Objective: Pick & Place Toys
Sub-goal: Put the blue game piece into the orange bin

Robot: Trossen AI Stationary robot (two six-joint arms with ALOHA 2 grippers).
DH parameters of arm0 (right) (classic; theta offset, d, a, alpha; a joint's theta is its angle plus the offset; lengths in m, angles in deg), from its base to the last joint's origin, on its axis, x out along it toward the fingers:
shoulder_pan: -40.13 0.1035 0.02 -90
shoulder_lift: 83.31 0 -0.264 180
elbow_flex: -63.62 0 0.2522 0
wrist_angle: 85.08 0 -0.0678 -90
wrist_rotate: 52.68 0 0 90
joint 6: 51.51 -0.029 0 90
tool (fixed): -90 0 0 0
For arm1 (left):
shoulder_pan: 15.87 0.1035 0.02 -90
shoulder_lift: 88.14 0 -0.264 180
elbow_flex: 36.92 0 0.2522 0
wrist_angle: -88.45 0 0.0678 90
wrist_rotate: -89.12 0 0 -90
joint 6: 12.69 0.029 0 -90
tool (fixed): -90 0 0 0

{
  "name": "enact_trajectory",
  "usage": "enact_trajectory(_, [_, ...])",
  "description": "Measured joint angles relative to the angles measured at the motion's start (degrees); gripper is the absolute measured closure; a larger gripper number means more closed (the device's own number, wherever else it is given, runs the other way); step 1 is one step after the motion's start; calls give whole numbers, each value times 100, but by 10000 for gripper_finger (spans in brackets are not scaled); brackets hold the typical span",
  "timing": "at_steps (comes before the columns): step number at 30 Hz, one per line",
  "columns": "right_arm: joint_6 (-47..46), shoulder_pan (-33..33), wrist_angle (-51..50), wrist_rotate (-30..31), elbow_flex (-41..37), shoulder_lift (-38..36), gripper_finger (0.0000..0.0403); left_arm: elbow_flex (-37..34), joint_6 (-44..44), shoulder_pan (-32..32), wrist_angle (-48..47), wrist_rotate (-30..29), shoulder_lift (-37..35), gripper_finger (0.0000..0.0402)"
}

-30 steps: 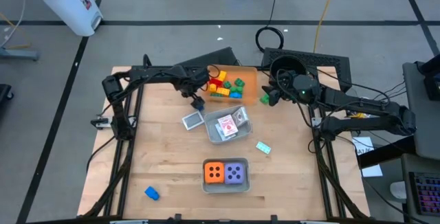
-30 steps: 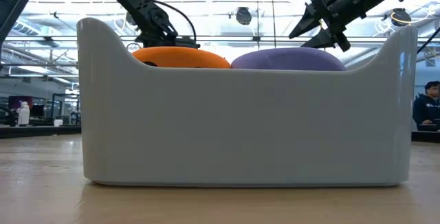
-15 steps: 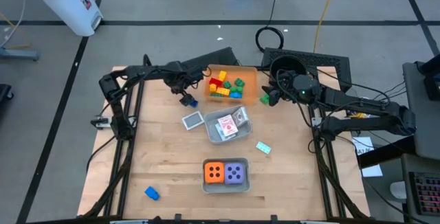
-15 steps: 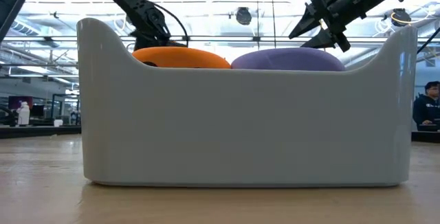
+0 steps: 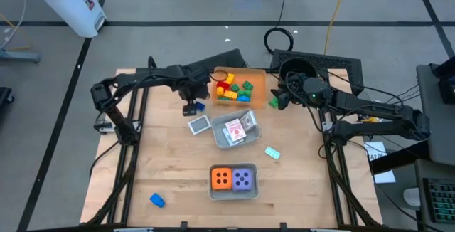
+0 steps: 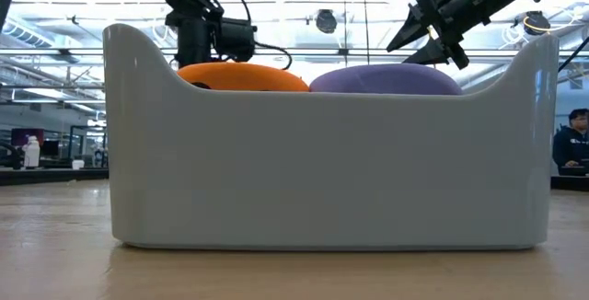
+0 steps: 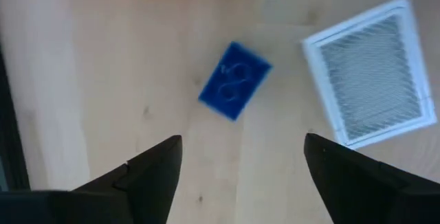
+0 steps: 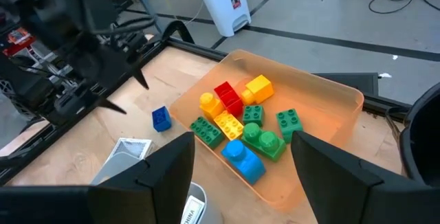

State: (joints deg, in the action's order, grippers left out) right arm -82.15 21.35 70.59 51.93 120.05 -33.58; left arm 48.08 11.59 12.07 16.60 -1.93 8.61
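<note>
The left gripper [image 5: 190, 109] hangs over a blue brick [image 7: 234, 81] lying on the desk [image 5: 170, 161] beside the orange tray [image 8: 323, 124], jaws wide and empty. The right gripper [image 5: 275, 101] waits near that tray's other side, jaws apart, holding nothing. Both dice [image 5: 232, 179] sit in the grey tray [image 6: 322, 171].

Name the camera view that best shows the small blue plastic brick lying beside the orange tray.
Left wrist view: the blue brick fills mid-frame between the open left gripper fingers. High and right wrist views show it small; the low view hides it.
</note>
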Motion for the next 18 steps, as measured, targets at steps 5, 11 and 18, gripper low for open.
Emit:
enact_trajectory(5, [2, 0, -11, 0, 0, 0, 165, 0, 355, -251, 375, -8, 56, 102])
enact_trajectory(11, [2, 0, -80, 2, 2, -2, 165, -3, 417, -251, 584, 127, 340, 103])
enact_trajectory(18, [2, 2, -147, 2, 2, -2, 165, -5, 782, -247, 636, 100, 670, 103])
